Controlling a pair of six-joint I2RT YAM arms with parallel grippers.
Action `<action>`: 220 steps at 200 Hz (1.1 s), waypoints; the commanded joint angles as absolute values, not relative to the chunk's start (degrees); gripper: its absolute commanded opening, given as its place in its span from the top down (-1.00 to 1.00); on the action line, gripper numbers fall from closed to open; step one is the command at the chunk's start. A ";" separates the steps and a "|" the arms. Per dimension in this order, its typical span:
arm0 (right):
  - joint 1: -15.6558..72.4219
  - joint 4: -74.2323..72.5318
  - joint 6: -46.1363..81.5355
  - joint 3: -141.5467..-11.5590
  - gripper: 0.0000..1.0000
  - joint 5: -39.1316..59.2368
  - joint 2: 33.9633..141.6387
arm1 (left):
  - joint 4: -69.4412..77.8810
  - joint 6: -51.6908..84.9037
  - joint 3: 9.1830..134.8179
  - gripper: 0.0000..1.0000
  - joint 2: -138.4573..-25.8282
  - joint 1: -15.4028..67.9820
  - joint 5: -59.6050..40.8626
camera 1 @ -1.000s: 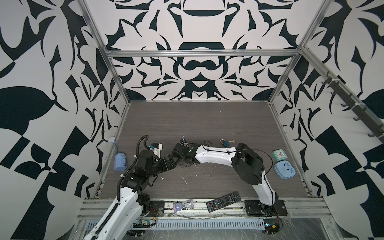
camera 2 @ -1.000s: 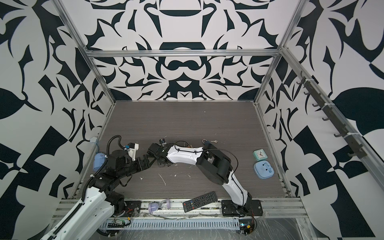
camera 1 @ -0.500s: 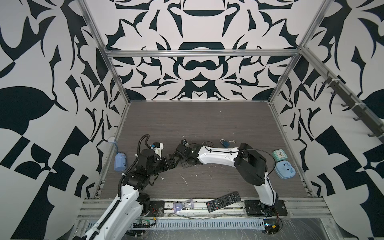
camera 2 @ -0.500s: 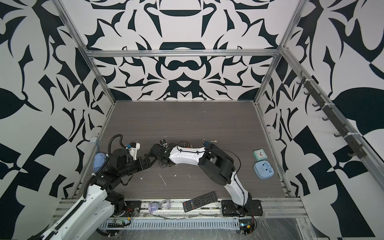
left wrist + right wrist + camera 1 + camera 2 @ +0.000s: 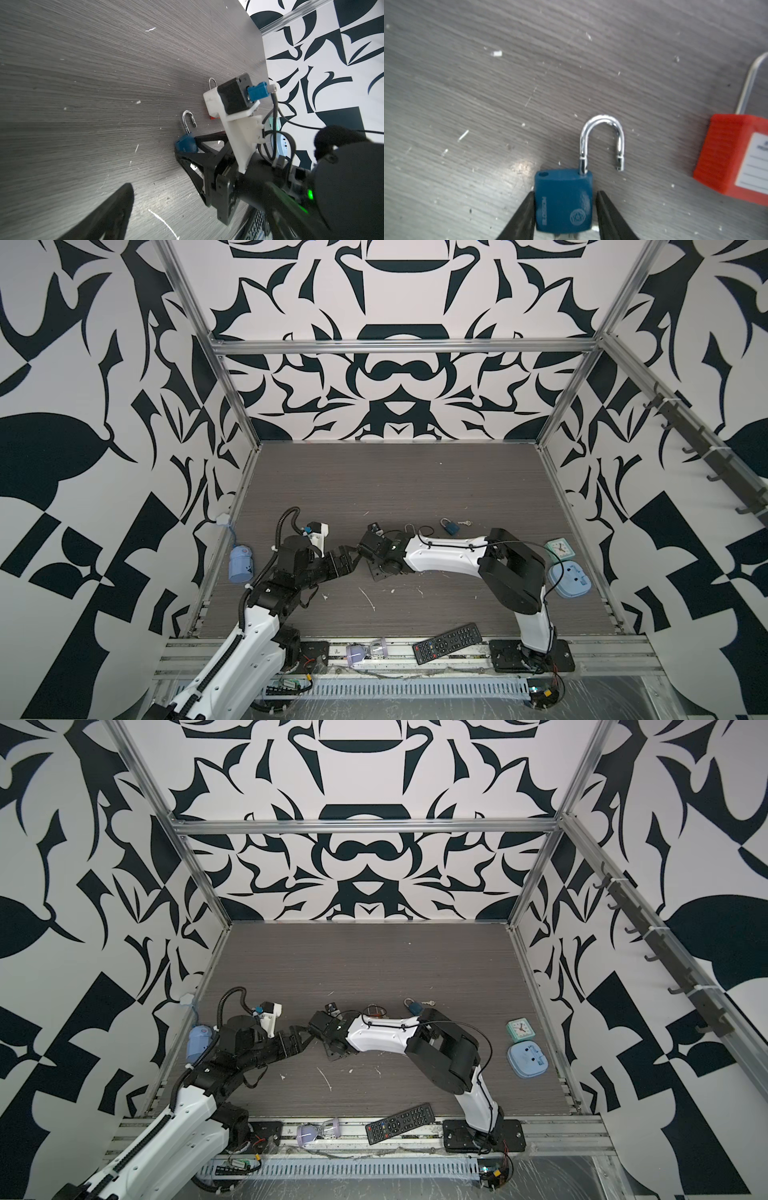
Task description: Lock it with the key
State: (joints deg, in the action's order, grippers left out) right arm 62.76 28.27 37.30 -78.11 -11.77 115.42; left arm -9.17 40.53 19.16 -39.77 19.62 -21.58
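1. The blue padlock [image 5: 563, 200] lies flat on the counter [image 5: 467, 83], near the red padlock [image 5: 726, 158] but not touching it. Its shackle [image 5: 602, 135] is open and swung outward, so the free leg hangs past the body's edge, on the side away from the empty socket [image 5: 543, 174].
2. The right end effector [image 5: 565, 193] brackets the blue body with its jaws. One finger appears to touch the body, and a sliver of counter shows beside the other. It is judged released rather than clamped.
3. The left end effector [image 5: 351, 561] is spread wide and empty, poised near the right one in both top views.
4. A silvery bit shows at the body's base in the right wrist view, too blurred to call a key. In a top view a key [image 5: 467, 523] lies just beside a second blue padlock [image 5: 449, 526], apart from the working spot.
5. The step in hand, by judgement, is steadying the body so the shackle can be closed. The flat sides are best clamped squarely and low, leaving the top face clear.
6. The free leg must be swivelled round over the socket before any push. Pressing early would only skid the lock across the counter.
7. The left end effector is best brought to the shackle's crown and pushed along the legs' axis. The key should be turned only once the leg is seated.
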 commanded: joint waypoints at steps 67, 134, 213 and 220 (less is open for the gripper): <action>62.84 28.09 36.22 -74.97 -0.01 -9.31 111.54 | -4.94 42.10 20.43 -0.98 -42.81 19.51 -23.07; 62.53 26.76 35.61 -75.10 -0.04 -9.51 111.92 | -3.78 43.68 19.96 -0.98 -43.24 19.51 -23.64; 61.87 26.36 34.63 -76.90 -0.02 -9.37 114.00 | -3.18 44.38 19.86 -0.98 -43.51 19.51 -23.91; 61.87 26.31 34.59 -76.86 -0.02 -9.48 114.10 | -3.49 44.38 19.95 -0.98 -43.38 19.51 -23.91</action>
State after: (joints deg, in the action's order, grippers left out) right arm 62.19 26.63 35.40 -75.29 -9.41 113.45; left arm -4.03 43.97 19.18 -43.48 19.62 -23.33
